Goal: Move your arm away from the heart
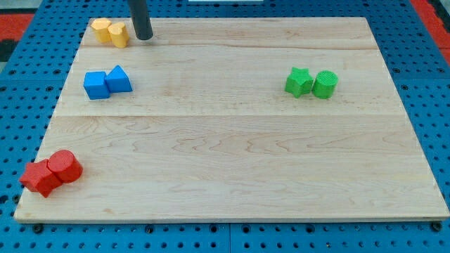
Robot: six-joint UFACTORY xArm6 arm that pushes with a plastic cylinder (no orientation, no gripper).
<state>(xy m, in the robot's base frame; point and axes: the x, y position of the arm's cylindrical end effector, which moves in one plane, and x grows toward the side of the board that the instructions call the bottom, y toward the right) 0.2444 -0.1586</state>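
Note:
My tip rests on the wooden board near its top left corner. Just to its left lie two yellow blocks touching each other: a yellow heart next to the tip, with a small gap, and a yellow block further left, whose shape I cannot make out. The rod rises out of the view's top.
A blue cube and a blue triangular block sit together below the yellow pair. A green star and a green cylinder sit at the right. A red star and a red cylinder lie at the bottom left corner.

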